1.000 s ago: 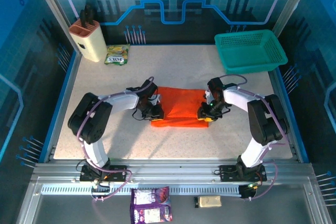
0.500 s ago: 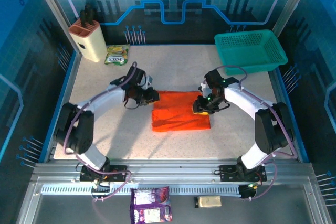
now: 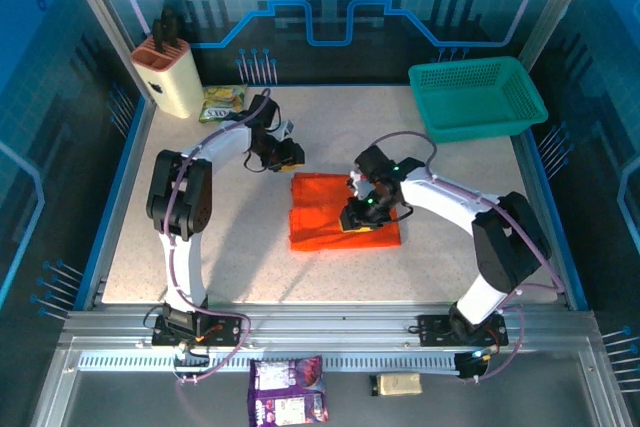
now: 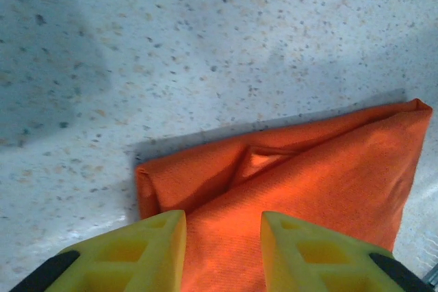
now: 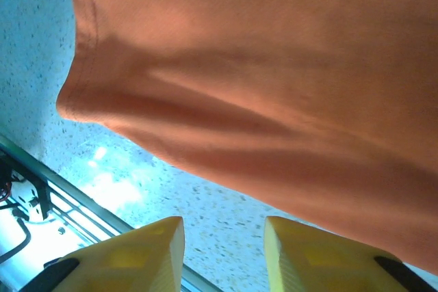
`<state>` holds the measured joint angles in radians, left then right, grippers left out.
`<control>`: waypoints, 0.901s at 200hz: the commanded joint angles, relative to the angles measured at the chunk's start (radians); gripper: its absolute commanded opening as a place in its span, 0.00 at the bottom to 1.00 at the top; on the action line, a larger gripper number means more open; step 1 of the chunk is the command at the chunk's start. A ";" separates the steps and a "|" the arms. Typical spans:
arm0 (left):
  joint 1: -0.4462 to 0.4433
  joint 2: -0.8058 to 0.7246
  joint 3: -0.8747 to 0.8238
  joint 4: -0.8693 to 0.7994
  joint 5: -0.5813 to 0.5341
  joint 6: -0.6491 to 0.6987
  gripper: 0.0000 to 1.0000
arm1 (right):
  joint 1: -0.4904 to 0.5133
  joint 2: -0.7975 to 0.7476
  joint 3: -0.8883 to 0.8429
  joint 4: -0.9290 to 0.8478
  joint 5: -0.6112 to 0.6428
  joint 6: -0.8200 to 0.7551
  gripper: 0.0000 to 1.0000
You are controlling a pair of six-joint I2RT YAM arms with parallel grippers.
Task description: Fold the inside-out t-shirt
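The inside-out t-shirt (image 3: pixel 320 219) lies mid-table as a compact orange rectangle, several layers thick, with its edges only roughly lined up. So this looks like the tail end of the folding, either right before one more fold or just a tidy-up.

The right gripper (image 3: pixel 361 216) is over the shirt's middle. In its wrist view the yellow fingers (image 5: pixel 147 247) are spread, with bare table in the gap and the cloth just past the tips, so nothing's pinched. The left gripper (image 3: pixel 286 155) sits just off the far-left corner, jaws also apart, with only the shirt corner below them and nothing held.

Next move, best guess: if another fold is wanted, both grippers need to pinch matching corners on one side and carry them across together. Otherwise the thick layers will probably slide out of square.

Count:
- one t-shirt
- two grippers
- one teal basket (image 3: pixel 478 97) at the far right
- one knife block (image 3: pixel 168 75)
- one snack packet (image 3: pixel 222 104) beside the knife block
- one purple packet (image 3: pixel 288 390) on the near ledge
- one small yellowish item (image 3: pixel 398 383) on the near ledge
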<state>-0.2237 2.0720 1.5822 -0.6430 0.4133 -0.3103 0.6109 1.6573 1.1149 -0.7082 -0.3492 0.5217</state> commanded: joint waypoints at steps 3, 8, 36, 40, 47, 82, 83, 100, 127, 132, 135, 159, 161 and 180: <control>0.018 0.038 0.054 -0.108 0.030 0.062 0.35 | 0.064 0.048 0.041 0.045 -0.029 0.062 0.35; 0.018 0.041 0.056 -0.113 0.035 0.065 0.35 | 0.075 0.055 0.048 0.047 -0.030 0.068 0.35; 0.018 0.060 0.039 -0.116 0.066 0.071 0.36 | 0.129 0.113 0.090 0.072 -0.034 0.095 0.35; 0.018 0.060 0.036 -0.114 0.067 0.070 0.36 | 0.136 0.119 0.096 0.076 -0.036 0.100 0.36; 0.018 0.063 0.029 -0.112 0.065 0.069 0.36 | 0.143 0.132 0.106 0.085 -0.041 0.107 0.36; 0.018 0.083 0.009 -0.096 0.077 0.071 0.35 | 0.196 0.193 0.141 0.127 -0.081 0.121 0.36; 0.018 0.084 0.009 -0.095 0.077 0.071 0.35 | 0.198 0.194 0.140 0.127 -0.080 0.121 0.36; 0.019 0.086 0.003 -0.079 0.099 0.062 0.32 | 0.207 0.212 0.143 0.131 -0.068 0.130 0.35; 0.018 0.083 0.001 -0.084 0.101 0.063 0.30 | 0.210 0.239 0.126 0.163 -0.049 0.151 0.35; 0.018 0.082 -0.003 -0.090 0.095 0.065 0.31 | 0.209 0.246 0.125 0.172 -0.051 0.157 0.35; 0.018 0.080 -0.005 -0.091 0.090 0.065 0.32 | 0.209 0.252 0.125 0.175 -0.050 0.158 0.35; 0.018 0.060 -0.031 -0.095 0.071 0.070 0.33 | 0.210 0.289 0.120 0.196 -0.060 0.169 0.35; 0.018 0.059 -0.033 -0.095 0.071 0.070 0.33 | 0.211 0.290 0.119 0.198 -0.061 0.170 0.34; 0.017 0.061 -0.039 -0.105 0.064 0.073 0.34 | 0.209 0.303 0.112 0.205 -0.059 0.174 0.34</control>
<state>-0.2073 2.1368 1.5616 -0.7147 0.4763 -0.2588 0.8131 1.9354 1.2366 -0.5240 -0.4011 0.6743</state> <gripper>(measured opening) 0.336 0.344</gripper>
